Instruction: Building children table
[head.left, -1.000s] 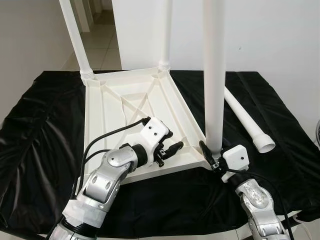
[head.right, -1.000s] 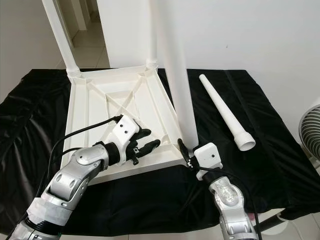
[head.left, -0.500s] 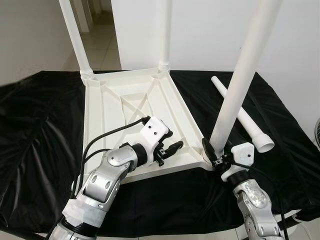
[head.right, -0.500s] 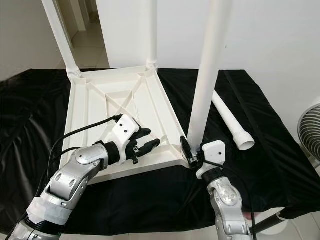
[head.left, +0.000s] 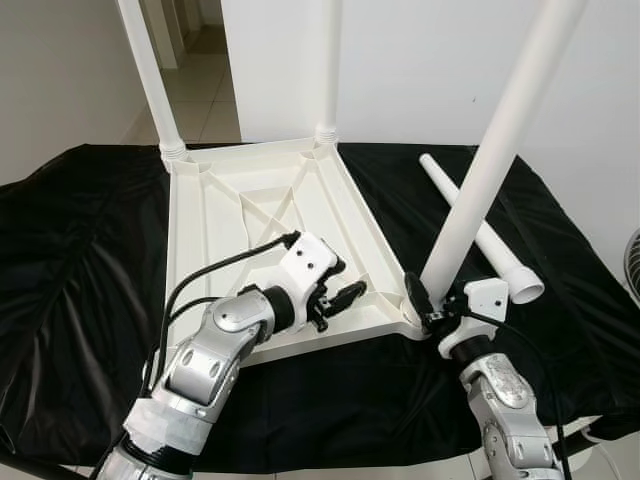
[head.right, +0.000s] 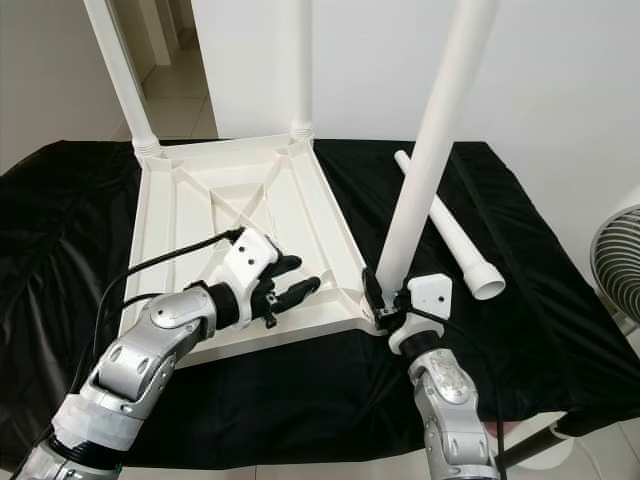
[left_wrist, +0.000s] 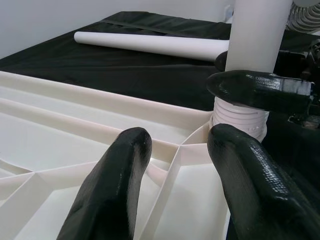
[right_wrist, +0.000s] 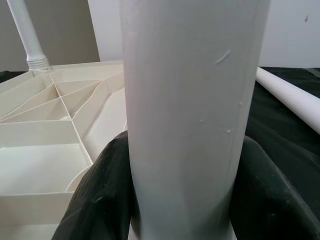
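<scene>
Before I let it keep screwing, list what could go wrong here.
1. The long white plastic leg held by the right gripper leans off vertical at the upturned white plastic tabletop's corner socket, so its thread may cross or jam.
2. The left gripper, jaws open, only hovers over the tabletop, which could shift.

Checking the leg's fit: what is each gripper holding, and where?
The right gripper clamps the tilted table leg near its bottom end, at the tabletop's corner. The left gripper is open, holding nothing.

Silver arms, white wrists, black fingers (left_wrist: 115, 190), cables.
</scene>
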